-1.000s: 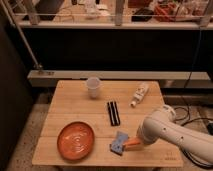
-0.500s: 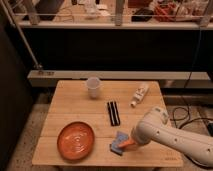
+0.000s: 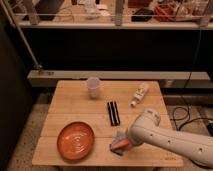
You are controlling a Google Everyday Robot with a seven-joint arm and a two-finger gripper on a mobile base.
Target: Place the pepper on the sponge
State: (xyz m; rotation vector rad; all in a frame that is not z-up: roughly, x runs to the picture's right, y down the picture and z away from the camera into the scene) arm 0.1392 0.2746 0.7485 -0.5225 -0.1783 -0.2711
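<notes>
Where the desk [image 3: 60,107] comes nearest to you, two clusters sit just inside its front edge. Toward the front left corner lies a round orange plate [image 3: 76,141], its rim close to the front edge and apart from everything else. To its right, near the middle of the front edge, a light-blue sponge [image 3: 118,136] lies flat, with a strip of bare wood between it and the plate.

Your gripper [image 3: 121,142] is down on the sponge, largely covered by the white arm [image 3: 160,137]. Its fingers are closed together on the small orange-red pepper [image 3: 120,145], which shows at the tip, over the sponge's near side. I cannot tell whether the pepper rests on the sponge. The arm comes in from the right and crosses the front right corner, so that corner is taken up.

Farther back, at the centre of the desk, a black bar [image 3: 113,112] lies with its length running front to back, only a narrow gap behind the sponge. Bare wood lies open on either side of it.

Toward the back edge, a pale cup [image 3: 93,86] stands upright left of centre. A white bottle [image 3: 139,94] lies on its side toward the back right corner.

Beyond the desk, a pale ledge [image 3: 120,76] runs along the dark wall. A cable [image 3: 180,117] loops on the floor at the right.
</notes>
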